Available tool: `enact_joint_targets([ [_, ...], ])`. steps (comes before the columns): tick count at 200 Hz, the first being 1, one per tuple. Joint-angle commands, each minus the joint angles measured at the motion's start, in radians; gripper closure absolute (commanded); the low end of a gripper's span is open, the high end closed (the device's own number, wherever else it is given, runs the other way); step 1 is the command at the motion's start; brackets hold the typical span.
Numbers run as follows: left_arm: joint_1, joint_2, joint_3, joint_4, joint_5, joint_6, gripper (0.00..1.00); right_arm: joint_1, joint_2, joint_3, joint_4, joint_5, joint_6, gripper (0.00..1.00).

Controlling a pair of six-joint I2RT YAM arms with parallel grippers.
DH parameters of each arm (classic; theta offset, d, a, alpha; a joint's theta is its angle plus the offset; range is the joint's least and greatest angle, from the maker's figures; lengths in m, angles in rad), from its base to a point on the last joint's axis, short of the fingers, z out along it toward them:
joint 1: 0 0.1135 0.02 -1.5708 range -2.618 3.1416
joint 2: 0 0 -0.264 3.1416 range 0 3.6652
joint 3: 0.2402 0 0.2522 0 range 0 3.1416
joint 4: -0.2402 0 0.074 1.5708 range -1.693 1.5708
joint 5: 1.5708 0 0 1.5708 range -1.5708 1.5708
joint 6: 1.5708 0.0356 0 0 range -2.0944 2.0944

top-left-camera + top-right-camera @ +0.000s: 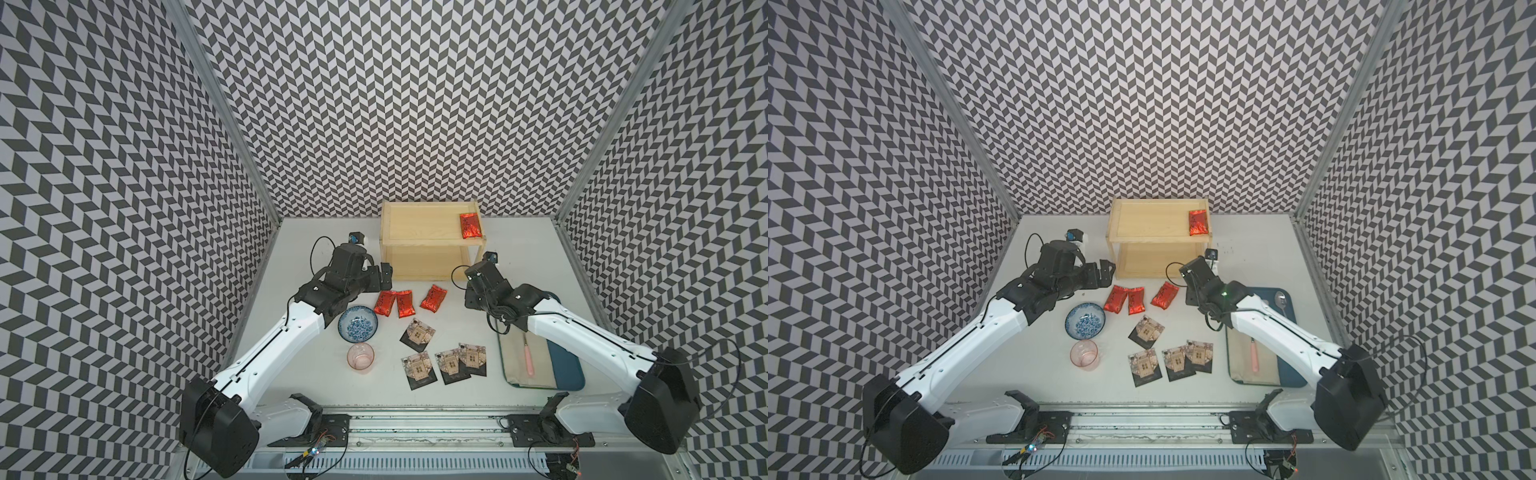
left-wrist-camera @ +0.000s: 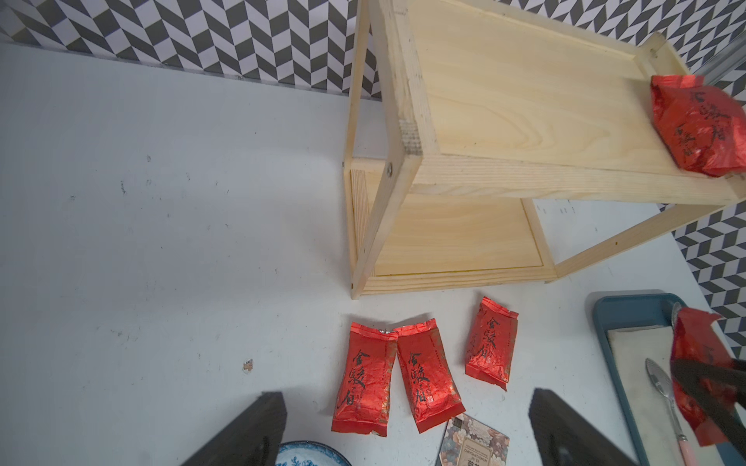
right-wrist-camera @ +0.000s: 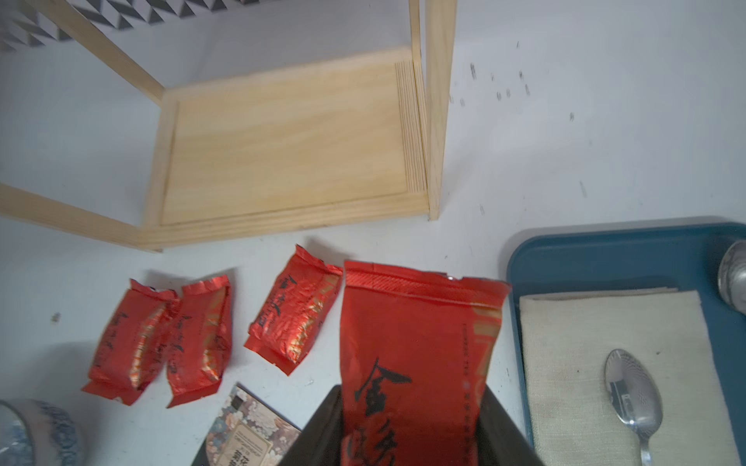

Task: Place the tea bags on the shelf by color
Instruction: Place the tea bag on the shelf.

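The pale wood shelf (image 1: 432,245) stands at the back of the table. One red tea bag (image 1: 470,225) lies at the right end of its top board; the lower board (image 3: 282,137) is bare. Three red tea bags (image 1: 405,303) lie on the table in front of the shelf, and several black tea bags (image 1: 451,365) lie nearer the front. My right gripper (image 3: 411,419) is shut on another red tea bag (image 3: 420,331), held above the table by the shelf's front right post. My left gripper (image 2: 407,403) stands open and holds nothing, above the left two red bags.
A blue patterned bowl (image 1: 358,324) and a pink cup (image 1: 360,358) sit beside the left forearm. A blue tray (image 1: 575,374) with beige cloth, a pink-handled utensil (image 1: 528,357) and a metal spoon (image 3: 633,391) lies at the right.
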Motion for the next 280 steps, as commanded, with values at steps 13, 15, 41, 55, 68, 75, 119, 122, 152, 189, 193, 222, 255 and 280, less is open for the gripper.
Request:
enact_joint_targets([
  [13, 0.007, -0.005, 0.033, 0.011, 0.021, 0.001, 0.01, -0.01, 0.024, 0.199, -0.002, 0.087, -0.086, 0.52],
  [15, 0.006, -0.003, 0.033, 0.013, 0.02, 0.001, 0.01, -0.01, 0.031, 0.211, -0.003, 0.089, -0.091, 0.52],
  [41, 0.011, 0.004, 0.017, 0.028, 0.008, 0.007, 0.01, -0.018, 0.127, 0.368, 0.013, 0.097, -0.154, 0.52],
  [55, 0.021, 0.005, 0.007, 0.034, 0.01, 0.008, 0.01, -0.021, 0.19, 0.453, 0.026, 0.094, -0.191, 0.52],
  [68, 0.03, 0.005, -0.006, 0.041, 0.015, 0.01, 0.01, -0.027, 0.242, 0.517, 0.046, 0.085, -0.224, 0.52],
  [75, 0.038, 0.005, -0.01, 0.044, 0.021, 0.011, 0.01, -0.032, 0.274, 0.556, 0.05, 0.081, -0.237, 0.52],
  [119, 0.06, 0.01, -0.024, 0.047, 0.041, 0.013, 0.01, -0.055, 0.435, 0.732, 0.044, 0.093, -0.286, 0.52],
  [122, 0.062, 0.01, -0.025, 0.047, 0.042, 0.013, 0.01, -0.056, 0.443, 0.739, 0.042, 0.093, -0.286, 0.52],
  [152, 0.066, 0.007, -0.03, 0.048, 0.05, 0.013, 0.01, -0.058, 0.496, 0.768, 0.022, 0.115, -0.286, 0.52],
  [189, 0.074, 0.002, -0.033, 0.056, 0.067, 0.011, 0.01, -0.061, 0.527, 0.768, 0.045, 0.116, -0.301, 0.51],
  [193, 0.075, 0.002, -0.033, 0.056, 0.068, 0.011, 0.01, -0.061, 0.53, 0.769, 0.048, 0.116, -0.301, 0.51],
  [222, 0.077, 0.004, -0.037, 0.056, 0.07, 0.01, 0.01, -0.068, 0.55, 0.778, 0.058, 0.117, -0.302, 0.51],
  [255, 0.077, 0.007, -0.037, 0.056, 0.076, 0.008, 0.01, -0.076, 0.572, 0.792, 0.064, 0.121, -0.303, 0.51],
  [280, 0.077, 0.007, -0.038, 0.056, 0.076, 0.007, 0.01, -0.078, 0.581, 0.795, 0.073, 0.128, -0.309, 0.51],
])
